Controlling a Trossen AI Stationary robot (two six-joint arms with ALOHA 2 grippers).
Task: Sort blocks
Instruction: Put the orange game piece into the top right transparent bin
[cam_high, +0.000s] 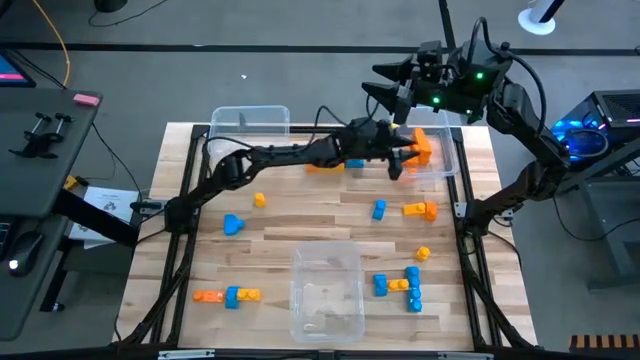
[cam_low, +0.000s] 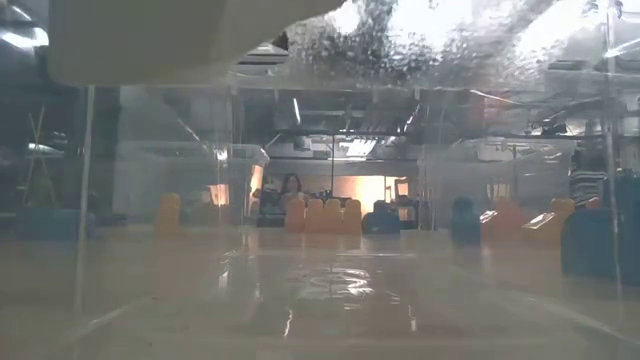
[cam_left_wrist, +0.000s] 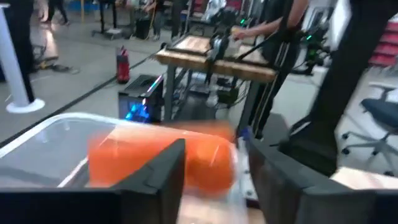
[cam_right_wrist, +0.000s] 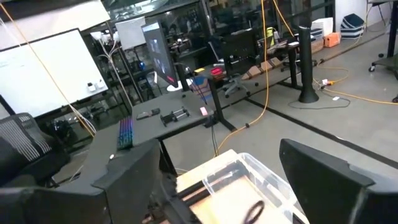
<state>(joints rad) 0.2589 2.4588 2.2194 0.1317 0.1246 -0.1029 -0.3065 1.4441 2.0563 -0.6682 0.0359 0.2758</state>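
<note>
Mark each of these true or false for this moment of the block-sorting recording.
1. The left hand is over the far-right bin, beside orange blocks. True.
2. The near clear bin is full of blocks. False: it looks empty.
3. The right hand is open, raised beyond the table's far edge. True.
4. Every loose block is orange. False: blue blocks lie on the table too.

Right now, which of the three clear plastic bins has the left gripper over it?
The clear plastic bin at the far right corner, already holding orange toy bricks. The left gripper reaches across to it; the far left bin and near bin are unattended.
</note>
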